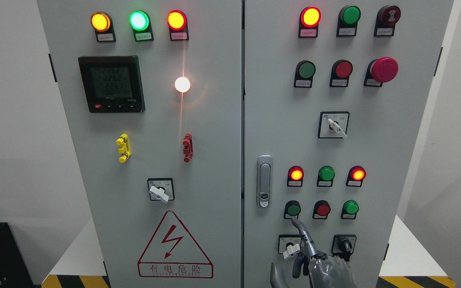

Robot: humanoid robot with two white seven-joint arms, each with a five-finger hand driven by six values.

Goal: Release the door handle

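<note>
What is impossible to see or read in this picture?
- Head view: the hand is cut off by the bottom edge, so its arm is out of view.
- The labels under the lamps, e.g., are too small to read.
- The switch is partly hidden by the fingers.
- The handle lock marking is too small.

Digital meter (pixel 111 84) upper left; emergency stop button (pixel 384 69) (red mushroom) upper right; warning triangle (pixel 175 248) below.

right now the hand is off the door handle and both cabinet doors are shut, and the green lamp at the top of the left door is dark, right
Not quite. The head view shows the green lamp at the top of the left door lit, glowing bright between the amber and red ones. The rest holds: the hand is low on the right door, off the door handle, and both doors are shut.
</note>
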